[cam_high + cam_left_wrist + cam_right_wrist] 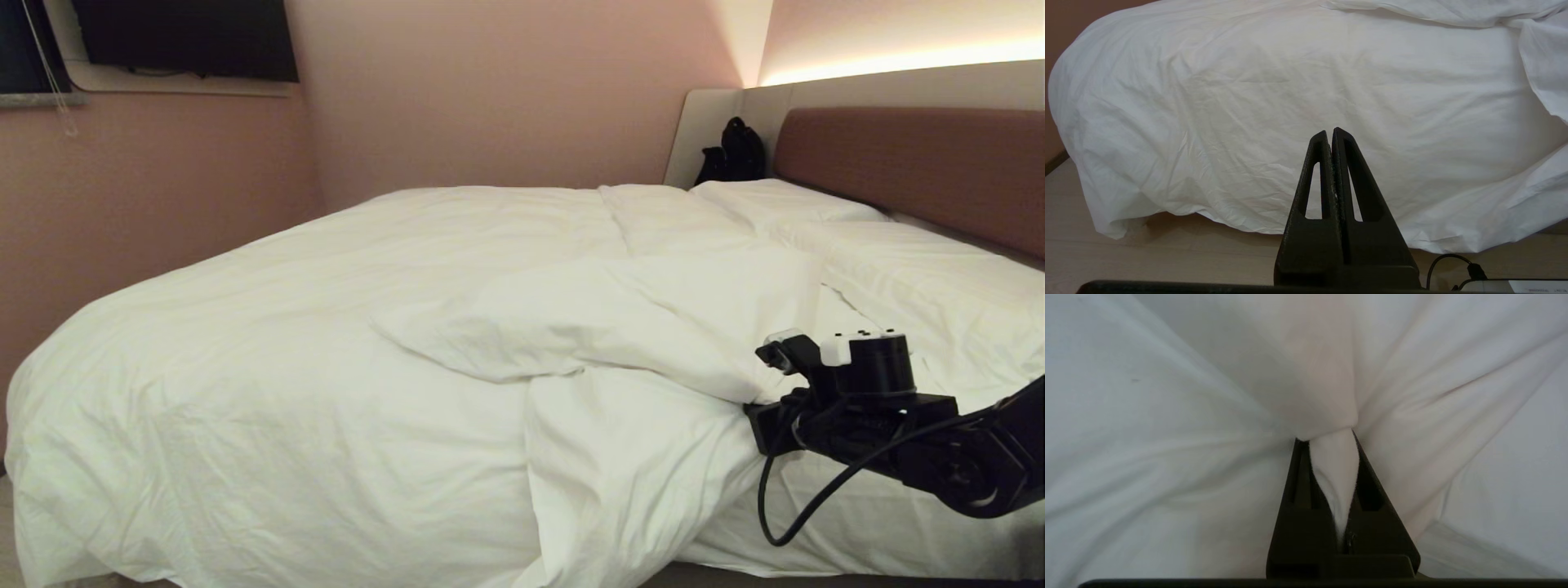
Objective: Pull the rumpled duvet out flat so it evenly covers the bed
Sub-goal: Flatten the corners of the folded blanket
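Note:
The puffy white duvet (326, 343) covers most of the bed, whose brownish-red headboard (914, 163) stands at the right. Its near corner by the head end is folded back into a thick flap (620, 318). My right gripper (755, 406) reaches in from the right at that flap's lower edge. In the right wrist view this gripper (1327, 437) is shut on a bunched fold of the duvet (1335, 473), and cloth fills everything around it. My left gripper (1329, 131) is shut on nothing and hangs low, facing the duvet side (1290, 102) that drapes toward the floor.
Flat white pillows (922, 269) lie along the headboard. A black bag (735, 155) sits in the far corner by the grey surround panel (710, 122). A pink wall (147, 204) runs close along the bed's left side. Wood floor (1167, 253) shows below the duvet hem.

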You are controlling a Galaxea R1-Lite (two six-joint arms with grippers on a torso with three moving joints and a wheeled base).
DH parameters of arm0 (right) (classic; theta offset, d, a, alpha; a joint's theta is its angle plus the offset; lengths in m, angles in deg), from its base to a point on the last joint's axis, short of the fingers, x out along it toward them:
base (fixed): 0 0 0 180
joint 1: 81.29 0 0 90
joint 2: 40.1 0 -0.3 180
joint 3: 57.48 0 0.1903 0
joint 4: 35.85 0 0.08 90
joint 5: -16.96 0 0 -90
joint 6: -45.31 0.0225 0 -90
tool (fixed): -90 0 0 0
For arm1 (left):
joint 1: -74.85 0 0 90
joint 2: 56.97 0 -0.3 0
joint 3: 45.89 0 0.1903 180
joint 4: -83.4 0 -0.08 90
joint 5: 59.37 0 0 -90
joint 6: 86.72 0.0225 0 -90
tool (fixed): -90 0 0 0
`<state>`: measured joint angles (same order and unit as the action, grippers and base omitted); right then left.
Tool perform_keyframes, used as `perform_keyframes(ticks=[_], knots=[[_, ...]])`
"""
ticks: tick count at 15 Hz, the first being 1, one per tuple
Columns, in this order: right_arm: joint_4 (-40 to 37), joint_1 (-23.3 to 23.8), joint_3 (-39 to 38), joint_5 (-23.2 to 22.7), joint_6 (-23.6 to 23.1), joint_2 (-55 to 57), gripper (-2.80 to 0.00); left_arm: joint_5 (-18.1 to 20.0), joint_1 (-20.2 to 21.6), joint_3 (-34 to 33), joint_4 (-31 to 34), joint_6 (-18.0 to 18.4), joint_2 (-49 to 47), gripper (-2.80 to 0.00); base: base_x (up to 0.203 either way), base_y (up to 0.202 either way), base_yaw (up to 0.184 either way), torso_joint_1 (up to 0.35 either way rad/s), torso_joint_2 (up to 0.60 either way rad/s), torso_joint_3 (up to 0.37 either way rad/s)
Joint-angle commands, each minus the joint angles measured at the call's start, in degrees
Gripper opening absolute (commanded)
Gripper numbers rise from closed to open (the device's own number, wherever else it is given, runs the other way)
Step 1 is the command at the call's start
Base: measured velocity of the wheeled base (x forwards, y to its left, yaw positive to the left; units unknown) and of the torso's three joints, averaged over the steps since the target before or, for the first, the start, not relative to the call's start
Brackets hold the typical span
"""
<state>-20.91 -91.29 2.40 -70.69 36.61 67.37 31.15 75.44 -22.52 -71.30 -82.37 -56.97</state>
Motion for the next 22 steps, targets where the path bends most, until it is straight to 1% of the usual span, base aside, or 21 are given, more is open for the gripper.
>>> perform_keyframes(ticks=[1, 5, 8, 12, 14, 15, 16, 18, 21, 22], knots=[[1.8, 0.0, -0.4, -0.1, 0.0, 0.3, 0.0, 0.0, 0.0, 0.0, 0.0, 0.0, 0.0, -2.8, 0.0, 0.0, 0.0, 0.0, 0.0, 0.0], [1.9, 0.0, -0.3, -0.4, 0.3, -0.6, 0.0, 0.0, 0.0, 0.0, 0.0, 0.0, 0.0, -2.8, 0.0, 0.0, 0.0, 0.0, 0.0, 0.0], [1.9, -0.1, -0.4, -0.5, 0.4, -3.4, 0.0, 0.0, 0.0, 0.0, 0.1, 0.0, 0.0, -2.8, 0.0, 0.0, 0.0, 0.0, 0.0, 0.0], [1.3, -1.5, 0.9, -0.5, 0.0, -14.0, 0.0, 0.0, 0.0, 0.0, 0.1, 0.0, 0.0, -2.8, 0.0, 0.0, 0.0, 0.0, 0.0, 0.0], [-0.8, -3.1, 4.9, -0.5, -0.1, -17.3, 0.0, 0.0, 0.0, 0.0, 0.1, 0.0, 0.0, -2.8, 0.0, 0.0, 0.0, 0.0, 0.0, 0.0], [-1.7, -3.5, 6.5, -0.5, -0.1, -17.5, -0.37, 0.0, 0.0, 0.0, 0.0, 0.0, 0.0, -2.8, 0.0, 0.0, 0.0, 0.0, 0.0, 0.0], [-2.1, -3.8, 8.8, -0.5, 0.0, -16.9, -2.8, 0.0, 0.0, 0.0, 0.1, 0.0, 0.0, -2.8, 0.0, 0.0, 0.0, 0.0, 0.0, 0.0], [-2.5, -5.0, 14.4, -0.4, 0.0, -14.6, -2.8, 0.0, 0.0, 0.0, 0.0, 0.0, 0.0, -2.8, 0.0, 0.0, 0.0, 0.0, 0.0, 0.0], [-7.6, -7.5, 23.8, 0.1, 0.1, -9.6, -2.8, 0.0, 0.0, 0.0, 0.1, 0.0, 0.0, -2.8, 0.0, 0.0, 0.0, 0.0, 0.0, 0.0], [-8.9, -8.0, 24.6, 0.3, 0.2, -9.0, -2.8, 0.0, 0.0, 0.0, 0.1, 0.0, 0.0, -2.8, 0.0, 0.0, 0.0, 0.0, 0.0, 0.0]])
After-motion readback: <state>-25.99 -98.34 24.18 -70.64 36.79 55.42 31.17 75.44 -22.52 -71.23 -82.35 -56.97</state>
